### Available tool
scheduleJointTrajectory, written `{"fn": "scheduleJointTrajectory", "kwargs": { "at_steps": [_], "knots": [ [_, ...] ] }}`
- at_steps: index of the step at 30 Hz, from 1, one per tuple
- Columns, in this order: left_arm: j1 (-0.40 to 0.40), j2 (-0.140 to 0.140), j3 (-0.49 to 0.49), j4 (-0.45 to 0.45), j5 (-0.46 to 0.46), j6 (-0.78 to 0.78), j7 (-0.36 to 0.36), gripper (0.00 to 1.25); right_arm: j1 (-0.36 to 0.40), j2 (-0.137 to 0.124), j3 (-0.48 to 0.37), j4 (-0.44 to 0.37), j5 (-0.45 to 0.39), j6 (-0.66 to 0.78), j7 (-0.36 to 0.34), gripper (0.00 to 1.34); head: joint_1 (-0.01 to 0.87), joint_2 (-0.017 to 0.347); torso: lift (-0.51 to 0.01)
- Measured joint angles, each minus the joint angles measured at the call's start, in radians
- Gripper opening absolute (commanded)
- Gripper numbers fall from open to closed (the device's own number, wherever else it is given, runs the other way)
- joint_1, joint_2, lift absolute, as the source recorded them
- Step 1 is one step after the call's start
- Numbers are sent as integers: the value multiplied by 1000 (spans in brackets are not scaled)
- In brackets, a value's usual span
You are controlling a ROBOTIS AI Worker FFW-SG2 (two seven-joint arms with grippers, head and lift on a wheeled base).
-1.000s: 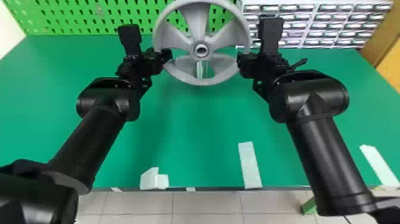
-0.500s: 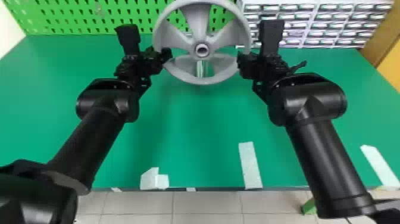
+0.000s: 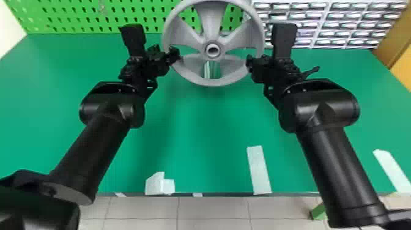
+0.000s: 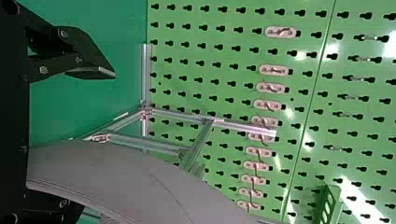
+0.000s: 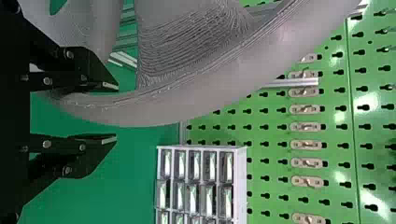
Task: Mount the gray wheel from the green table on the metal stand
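Green pegboard [image 3: 61, 16] behind the gray wheel [image 3: 211, 18], left gripper [image 3: 175, 55] and right gripper [image 3: 250, 63] by its rim, fingers [image 5: 93, 70] parted.

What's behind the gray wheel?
Head view: green pegboard and green table through the spoke gaps. Left wrist view: part of the metal stand past the rim. The gray wheel hides the rest.

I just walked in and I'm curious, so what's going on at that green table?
A two-armed robot is working on mounting the gray wheel. Its left gripper and right gripper are at opposite sides of the rim, both with fingers open. The metal stand is behind the wheel, over the green table. I can't tell whether the wheel is seated on it.
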Motion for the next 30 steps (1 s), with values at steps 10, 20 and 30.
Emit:
{"fn": "scheduleJointTrajectory", "kwargs": {
  "at_steps": [10,20,30],
  "knots": [
    [10,-2,-6,-13,9,0,66,724,2,0,0,-1,-3,-9,0,617,868,52,-93],
    [16,-2,-16,-27,17,-1,104,858,2,0,3,0,-7,-21,-52,755,868,52,-93],
    [21,-1,-29,-44,32,-4,100,1006,5,0,6,6,-18,-48,-123,828,868,52,-93]
  ]
}}
